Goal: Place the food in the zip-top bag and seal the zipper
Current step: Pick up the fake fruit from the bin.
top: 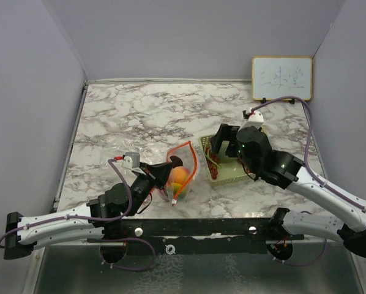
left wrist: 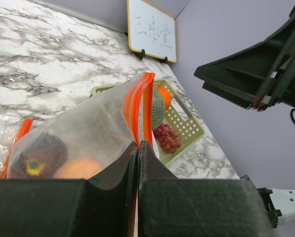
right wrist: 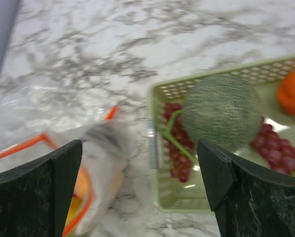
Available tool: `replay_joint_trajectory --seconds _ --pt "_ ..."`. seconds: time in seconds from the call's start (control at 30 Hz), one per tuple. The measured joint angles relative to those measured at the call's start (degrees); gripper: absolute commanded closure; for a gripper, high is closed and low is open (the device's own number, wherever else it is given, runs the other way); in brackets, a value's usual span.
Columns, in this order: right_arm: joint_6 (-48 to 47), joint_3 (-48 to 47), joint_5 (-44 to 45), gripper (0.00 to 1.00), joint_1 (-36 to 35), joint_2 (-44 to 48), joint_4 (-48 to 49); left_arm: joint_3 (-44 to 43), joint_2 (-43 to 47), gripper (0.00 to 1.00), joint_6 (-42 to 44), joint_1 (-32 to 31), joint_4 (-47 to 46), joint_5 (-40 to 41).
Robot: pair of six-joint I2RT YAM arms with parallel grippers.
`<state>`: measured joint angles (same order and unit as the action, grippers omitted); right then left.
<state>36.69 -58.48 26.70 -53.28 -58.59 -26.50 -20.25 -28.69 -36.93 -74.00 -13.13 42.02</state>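
My left gripper (left wrist: 138, 148) pinched the orange rim of the zip-top bag (left wrist: 83, 126); my right gripper (right wrist: 140, 168) hung spread over the basket (right wrist: 160, 195) edge, melon (right wrist: 221, 111) and grapes (right wrist: 278, 148) just ahead, open marble table (right wrist: 113, 44) beyond

A small whiteboard (top: 281, 78) with faint writing stands at the far right corner of the marble worktop (top: 140, 116). A pale green mesh basket (top: 227, 179) sits right of centre.

The zip-top bag (right wrist: 102, 145) is blurred in the right wrist view, the orange (right wrist: 292, 93) is cut by the frame edge, and the mesh basket (top: 224, 179) (seen from above) is largely covered by the right arm (top: 275, 162).
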Motion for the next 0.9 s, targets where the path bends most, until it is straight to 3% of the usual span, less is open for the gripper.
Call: replay_joint_trajectory --seconds 0.17,0.5,0.73,0.9 --pt "3.7 2.7 8.5 0.0 8.7 -0.2 -6.8 0.0 0.9 1.0 0.0 0.0 0.0 0.0" --pt "4.0 6.6 9.1 0.0 25.8 -9.5 -3.0 0.0 2.3 1.0 0.0 0.0 1.1 -0.6" --pt "4.7 6.6 8.6 0.01 29.6 -21.4 0.5 0.0 6.4 1.0 0.6 0.0 2.5 -0.5" --pt "4.7 6.5 8.3 0.07 32.5 -24.7 3.5 0.1 7.7 1.0 1.2 0.0 4.1 -0.4"
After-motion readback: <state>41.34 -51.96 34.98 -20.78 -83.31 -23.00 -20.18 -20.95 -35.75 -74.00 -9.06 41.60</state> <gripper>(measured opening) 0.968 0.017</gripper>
